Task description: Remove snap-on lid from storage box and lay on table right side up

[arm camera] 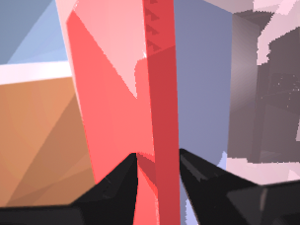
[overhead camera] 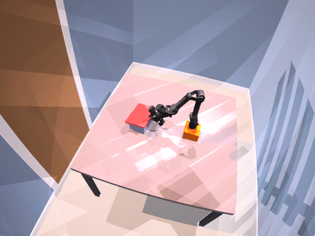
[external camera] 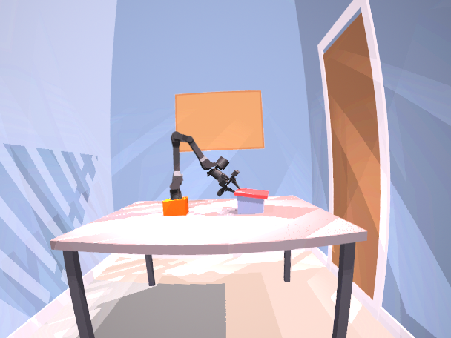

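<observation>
Item: black parallel-jaw gripper [overhead camera: 151, 116] [external camera: 237, 190] [arm camera: 157, 157], clenched on the rim of the red rectangular lid [overhead camera: 138, 115] [external camera: 256, 193] [arm camera: 111, 113], apparently for prying; gripped side slightly raised. Beneath: blue-grey box [overhead camera: 138, 128] [external camera: 251, 206] [arm camera: 204, 74], upright, towards the bench's [overhead camera: 181, 176] [external camera: 208, 231] edge facing the brown door [overhead camera: 31, 88] [external camera: 354, 156].

So there's a brown door [overhead camera: 31, 77] [external camera: 352, 156] in a white frame [overhead camera: 75, 70] [external camera: 382, 185], over on the right in the exterior shot and on the left from the top. An orange board [external camera: 222, 118], wider than tall, is up on the far blue wall [external camera: 208, 44]. Pale floor [overhead camera: 90, 212] [external camera: 252, 304] down below, with a big grey patch [overhead camera: 173, 210] [external camera: 167, 311] on it.
</observation>
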Tool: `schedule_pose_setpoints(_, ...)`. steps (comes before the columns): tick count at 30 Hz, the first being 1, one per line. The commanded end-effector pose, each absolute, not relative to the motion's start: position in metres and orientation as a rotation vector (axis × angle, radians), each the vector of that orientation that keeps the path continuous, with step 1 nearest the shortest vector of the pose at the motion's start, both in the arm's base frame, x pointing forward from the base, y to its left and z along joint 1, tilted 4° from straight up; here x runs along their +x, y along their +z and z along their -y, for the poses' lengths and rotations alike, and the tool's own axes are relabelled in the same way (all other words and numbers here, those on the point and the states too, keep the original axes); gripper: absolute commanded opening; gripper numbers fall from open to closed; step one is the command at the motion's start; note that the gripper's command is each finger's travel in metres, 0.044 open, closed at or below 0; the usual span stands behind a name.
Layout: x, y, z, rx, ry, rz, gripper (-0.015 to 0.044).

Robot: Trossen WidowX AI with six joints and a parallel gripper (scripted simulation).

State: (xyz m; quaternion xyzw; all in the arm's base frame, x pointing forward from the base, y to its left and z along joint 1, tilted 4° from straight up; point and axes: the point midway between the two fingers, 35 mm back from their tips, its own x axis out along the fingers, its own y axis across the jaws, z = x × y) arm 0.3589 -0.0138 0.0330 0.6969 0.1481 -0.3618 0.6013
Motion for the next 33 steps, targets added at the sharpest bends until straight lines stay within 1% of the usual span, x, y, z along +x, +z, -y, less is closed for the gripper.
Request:
schedule_pose_setpoints(1,0.361,0.043,0.014,1.615,-0.827,-0.339,0.0000)
schedule_pose_setpoints(33,0.376,0.084,0.020,1.615,-0.826,-0.338,0.0000)
